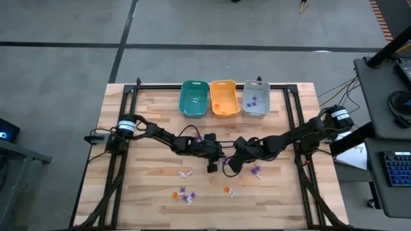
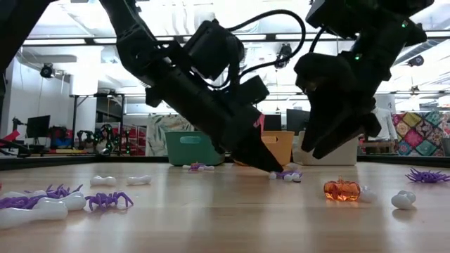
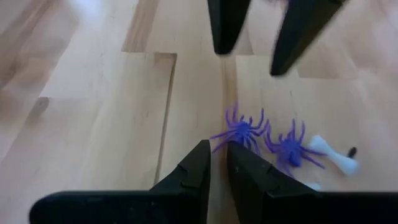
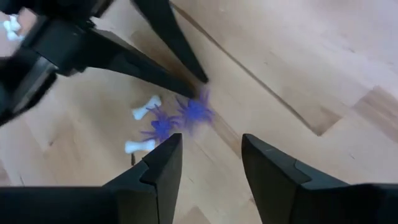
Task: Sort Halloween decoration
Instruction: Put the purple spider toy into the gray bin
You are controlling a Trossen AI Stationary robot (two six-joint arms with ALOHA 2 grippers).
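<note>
Two purple spiders (image 3: 242, 130) (image 3: 291, 149) and two white bones (image 3: 336, 158) lie flat on the wooden table near its middle. They are Halloween decoration trinkets. My left gripper (image 3: 217, 163) is shut, slanting down, its tips low at the table just short of the nearer spider (image 4: 196, 111). My right gripper (image 4: 211, 155) hangs open above the same cluster, with nothing between its fingers. In the high view the two grippers (image 1: 212, 167) (image 1: 231, 165) stand close together. More trinkets lie toward the near edge: bones (image 1: 186, 173), an orange piece (image 1: 174, 194) and purple ones (image 1: 185, 192). My left gripper's shut fingertips (image 2: 271, 169) come slanting down from the table's left and end right beside the nearer purple spider (image 3: 231, 132). Whether they touch the spider, I cannot tell.
Three bins stand in a row at the table's far edge: teal (image 1: 193, 83), orange (image 1: 224, 83) and grey (image 1: 256, 83), the last two with a few small pieces inside. A purple spider (image 1: 255, 170) lies right of the grippers. An orange pumpkin (image 2: 342, 190) sits toward the near edge.
</note>
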